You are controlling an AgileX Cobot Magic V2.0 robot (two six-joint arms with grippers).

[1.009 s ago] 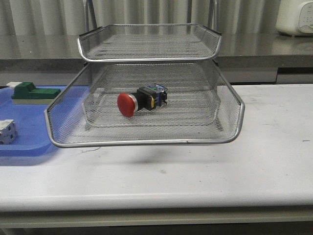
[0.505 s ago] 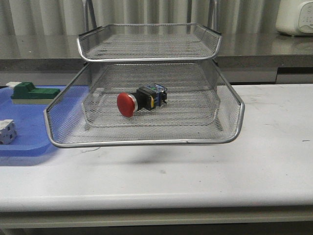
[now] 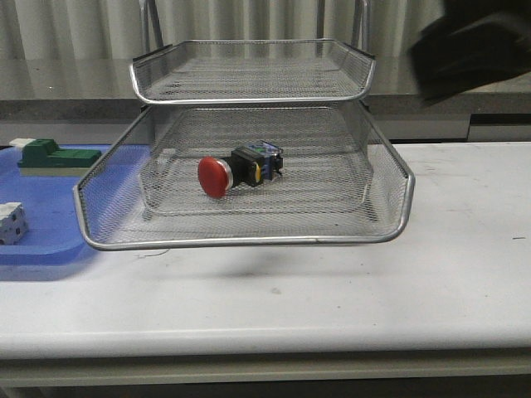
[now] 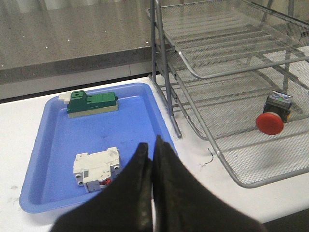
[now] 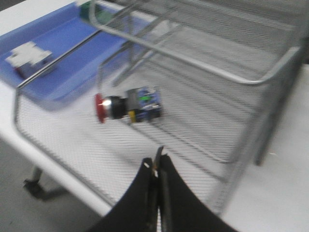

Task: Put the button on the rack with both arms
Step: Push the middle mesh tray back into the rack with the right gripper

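The button [image 3: 236, 172], with a red head and black body, lies on its side in the pulled-out middle tier of the silver wire rack [image 3: 249, 242]. It also shows in the left wrist view [image 4: 273, 113] and the right wrist view [image 5: 128, 107]. My left gripper [image 4: 151, 147] is shut and empty over the near edge of the blue tray [image 4: 43, 159], left of the rack [image 4: 217, 72]. My right gripper [image 5: 156, 164] is shut and empty, held up in the air to the right of the rack, apart from the button. My right arm [image 3: 477, 50] is a black blur at the upper right.
The blue tray [image 3: 41, 240] lies left of the rack and holds a green block [image 3: 54, 156] and a white block [image 3: 10, 222]. Both also show in the left wrist view: green block [image 4: 91, 102], white block [image 4: 96, 166]. A grey counter runs behind the table.
A black blurred arm has come into the front view at the upper right. The button and rack have hardly moved.
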